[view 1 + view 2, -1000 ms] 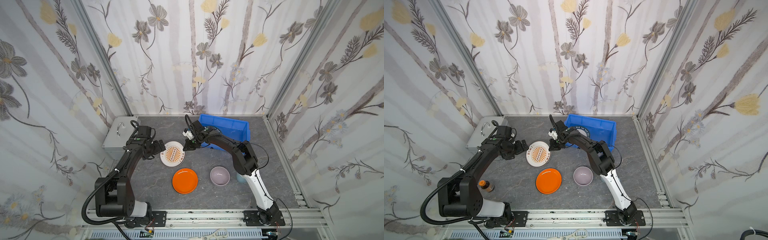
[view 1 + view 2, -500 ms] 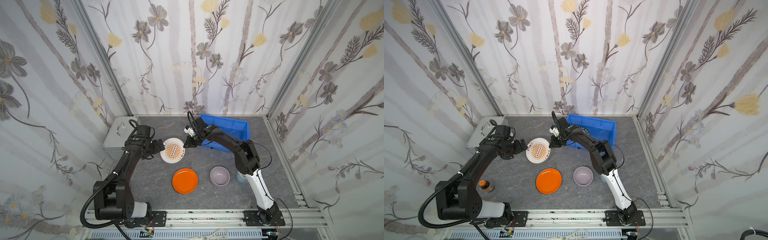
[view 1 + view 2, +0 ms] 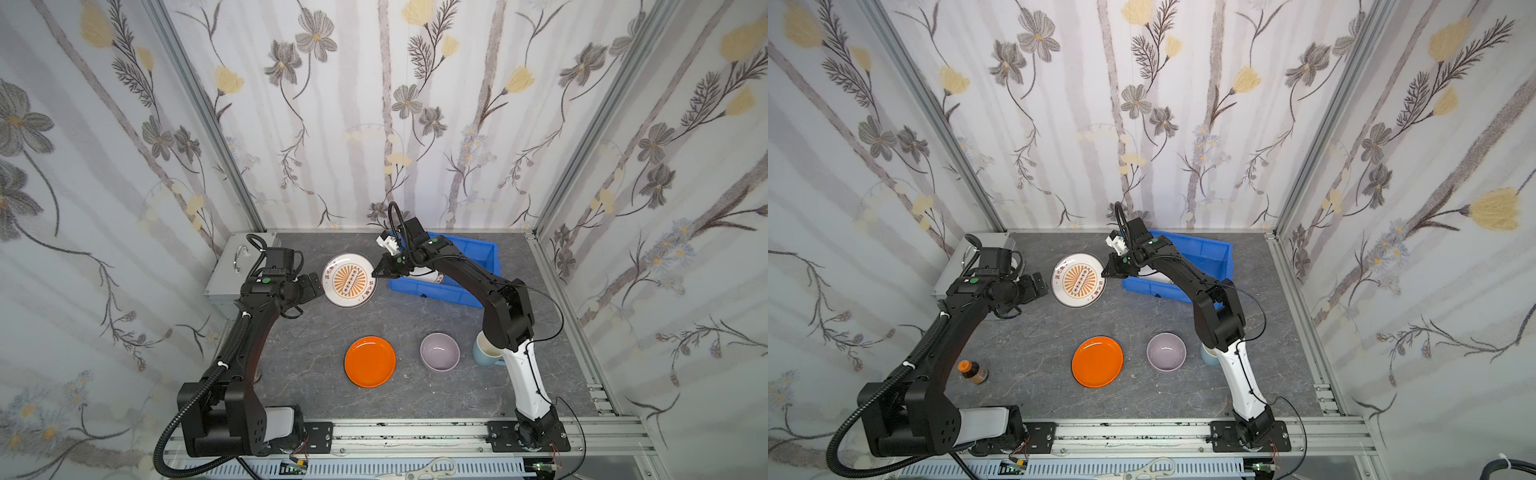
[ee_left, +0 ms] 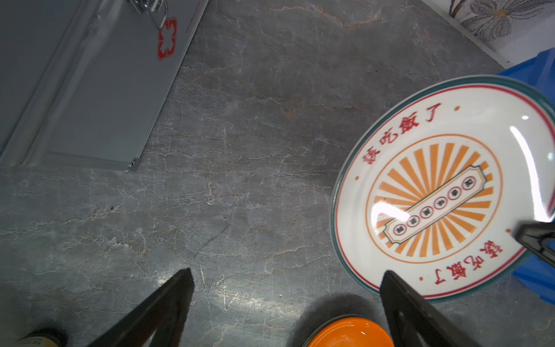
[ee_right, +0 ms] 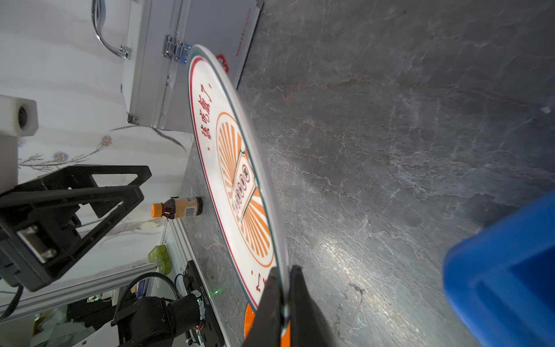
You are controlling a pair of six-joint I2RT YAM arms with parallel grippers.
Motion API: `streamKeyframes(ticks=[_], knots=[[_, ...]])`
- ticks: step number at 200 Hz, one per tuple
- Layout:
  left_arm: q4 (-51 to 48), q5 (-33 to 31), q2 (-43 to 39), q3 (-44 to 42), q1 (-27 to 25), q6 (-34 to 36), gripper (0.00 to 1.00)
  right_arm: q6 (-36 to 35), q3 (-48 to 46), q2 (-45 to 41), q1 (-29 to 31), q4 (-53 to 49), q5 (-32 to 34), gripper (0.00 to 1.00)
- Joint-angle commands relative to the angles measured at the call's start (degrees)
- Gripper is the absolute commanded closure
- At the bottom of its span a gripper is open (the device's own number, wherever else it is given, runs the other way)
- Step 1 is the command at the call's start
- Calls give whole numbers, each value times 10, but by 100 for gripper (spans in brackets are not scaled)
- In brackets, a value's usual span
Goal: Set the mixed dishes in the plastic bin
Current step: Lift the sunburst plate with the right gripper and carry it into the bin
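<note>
My right gripper [image 3: 376, 274] is shut on the rim of the sunburst plate [image 3: 349, 280], holding it tilted above the table; in the right wrist view its fingers [image 5: 273, 288] pinch the plate [image 5: 234, 168] edge. My left gripper [image 3: 316, 284] stands open just left of the plate, holding nothing [image 4: 286, 272]. The blue plastic bin [image 3: 478, 257] sits back right, right of the held plate, with a white plate [image 3: 424, 274] partly showing inside. An orange plate [image 3: 370, 360], a lilac bowl [image 3: 439, 351] and a pale-blue mug [image 3: 484, 353], half behind the right arm, rest near the front.
A silver metal case [image 3: 232, 266] lies at the back left behind the left arm. A small brown bottle with an orange cap [image 3: 971, 371] stands front left. Wallpapered walls close three sides, and a metal rail [image 3: 415, 432] runs along the front.
The right gripper has lifted the sunburst plate off the table and carried it back toward the bin. The left gripper stayed open beside it.
</note>
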Motion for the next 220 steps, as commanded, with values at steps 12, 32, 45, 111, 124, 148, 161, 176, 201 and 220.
streamKeyframes(ticks=[12,32,45,111,124,148,161,176,201,220], knots=[[9,-7,-1,9,1,2,0,-11,5,-28,-35,15,0,97],[13,-6,0,10,1,-1,0,-19,5,-43,-56,8,4,97],[17,-4,0,8,1,-6,0,-24,2,-50,-71,4,7,98],[29,2,11,12,-11,-18,0,-48,-47,-88,-153,3,23,97],[34,2,13,13,-20,-22,0,-52,-55,-94,-169,3,24,97],[38,0,24,22,-42,-25,0,-57,-70,-99,-193,6,27,98],[41,-3,34,31,-57,-27,0,-58,-80,-101,-203,9,27,98],[41,-9,46,42,-76,-26,0,-58,-93,-103,-213,15,27,98],[41,-17,68,64,-104,-26,0,-59,-104,-101,-226,19,27,98],[37,-22,88,86,-121,-26,0,-58,-115,-100,-234,25,30,98]])
